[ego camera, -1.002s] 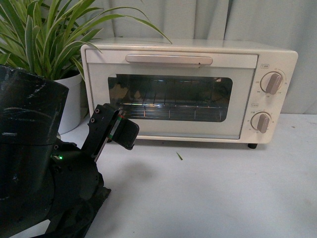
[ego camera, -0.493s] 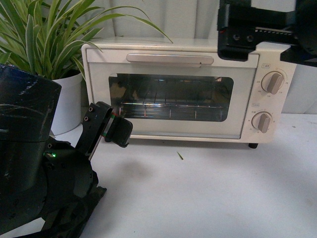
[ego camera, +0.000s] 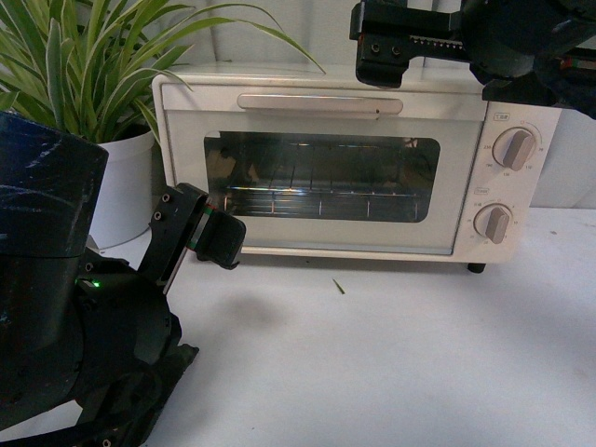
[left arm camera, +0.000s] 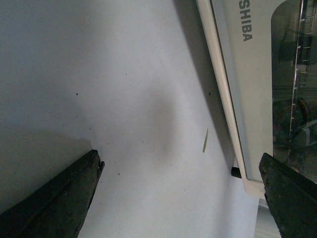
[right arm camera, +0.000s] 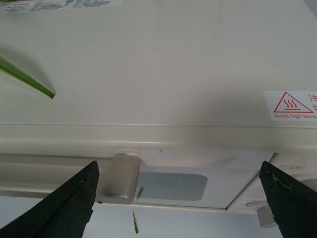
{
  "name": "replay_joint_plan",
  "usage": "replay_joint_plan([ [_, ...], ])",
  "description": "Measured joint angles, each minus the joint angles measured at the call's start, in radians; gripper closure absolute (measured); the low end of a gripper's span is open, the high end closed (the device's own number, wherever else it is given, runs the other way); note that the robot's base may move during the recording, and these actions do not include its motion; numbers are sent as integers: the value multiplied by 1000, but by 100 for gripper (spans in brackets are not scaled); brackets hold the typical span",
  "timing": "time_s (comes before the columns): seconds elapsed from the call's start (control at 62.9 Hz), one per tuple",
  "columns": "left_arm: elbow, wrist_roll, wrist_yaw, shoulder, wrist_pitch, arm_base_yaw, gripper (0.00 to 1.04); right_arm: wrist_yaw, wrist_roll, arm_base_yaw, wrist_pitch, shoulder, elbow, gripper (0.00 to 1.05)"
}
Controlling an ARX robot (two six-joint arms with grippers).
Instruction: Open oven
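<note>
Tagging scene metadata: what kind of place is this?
Likely a staged tabletop test setup: toaster oven on a plain white table, potted plant beside it, grey curtain behind.

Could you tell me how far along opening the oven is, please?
Done: nothing, the oven is shut. In hand: the right tool hovers open above the handle; the left tool sits open near the oven's lower corner. Left: grasp the handle and pull.
</note>
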Motion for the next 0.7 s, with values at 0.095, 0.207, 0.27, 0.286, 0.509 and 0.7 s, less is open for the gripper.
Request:
replay_joint_plan([
  [0.095, 0, 0, 0, -1, 0, 0, 7, 4, 11, 0, -16, 20, 23, 9],
  [0.207, 0, 0, 0, -1, 0, 0, 7, 16, 9, 3, -21, 31, 35, 9],
  [0.27, 0, 0, 0, -1, -1, 0, 7, 26, 4, 4, -22, 33, 38, 9],
  [0.286, 0, 0, 0, -1, -1, 0, 7, 29, 2, 5, -23, 34, 38, 9],
  [0.509, 0, 0, 0, -3, -5, 0, 7, 37, -34, 5, -41, 40, 41, 9],
  [0.7, -2, 0, 1, -5, -6, 4, 7, 16, -87, 5, -59, 31, 37, 9],
])
